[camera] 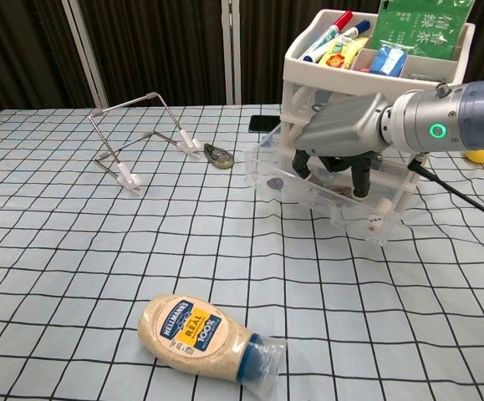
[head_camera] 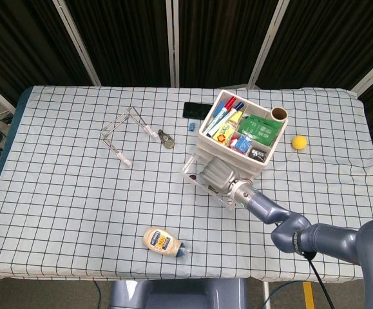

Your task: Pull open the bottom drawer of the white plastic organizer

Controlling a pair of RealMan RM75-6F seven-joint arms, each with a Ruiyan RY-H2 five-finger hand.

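Bottom drawer [camera: 321, 190] is out, clear plastic tray jutting well forward from the white organizer [head_camera: 234, 151], which sits at about 2 o'clock from the tabletop's centre. Right hand [camera: 340, 138] sits over the drawer's front, fingers curled down into it, closing inside the tray. I'd call the pull largely done; whether the drawer has more travel left I cannot tell. Left hand nowhere in either view. Markers and packets crowd the organizer's top tray. Outward now: a yellow ball [head_camera: 299, 141] at 3 o'clock of the organizer, a black phone [head_camera: 194, 110] at its 10 o'clock, a wire stand [head_camera: 125, 132] off at 9, a mayo bottle [camera: 201, 334] lying on its side near the front edge. Tabletop [head_camera: 70, 193] wears a white checked cloth; dark curtains with pale posts behind
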